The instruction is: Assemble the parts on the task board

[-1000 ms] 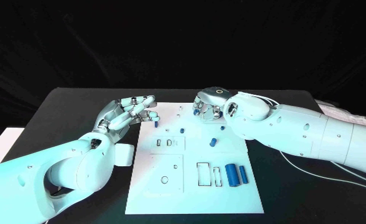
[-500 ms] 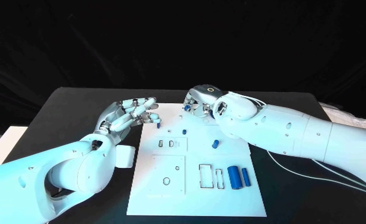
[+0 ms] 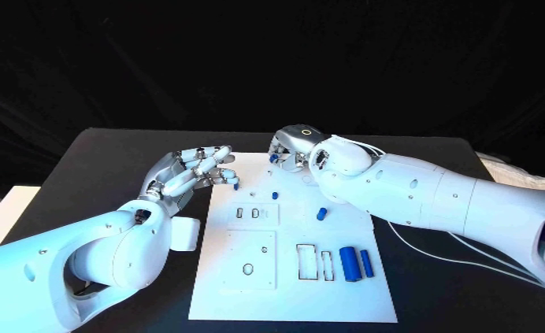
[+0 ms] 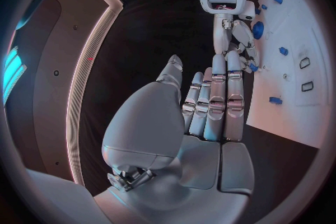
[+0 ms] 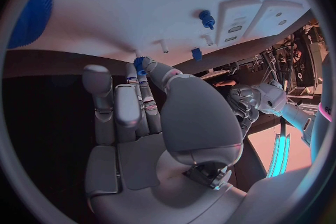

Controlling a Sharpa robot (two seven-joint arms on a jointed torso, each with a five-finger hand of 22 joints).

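Head view: I am seeing my right hand (image 3: 293,150) pinching a small blue part (image 3: 276,158) over the task board (image 3: 293,270); left hand (image 3: 193,169) hovering spread beside another part (image 3: 236,186). Misalignment risks dropping it.

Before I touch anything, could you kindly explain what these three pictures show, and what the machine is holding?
This is a robot with two white arms ending in silver hands. One picture looks down from its head. The two round ones come from cameras at each wrist, behind that hand. On the black table lies a white task board with loose blue pieces on it and two larger blue cylinders nearer the robot. The right hand appears to pinch a small blue part between its fingers. The left hand holds nothing, its fingers stretched out at the board's edge.
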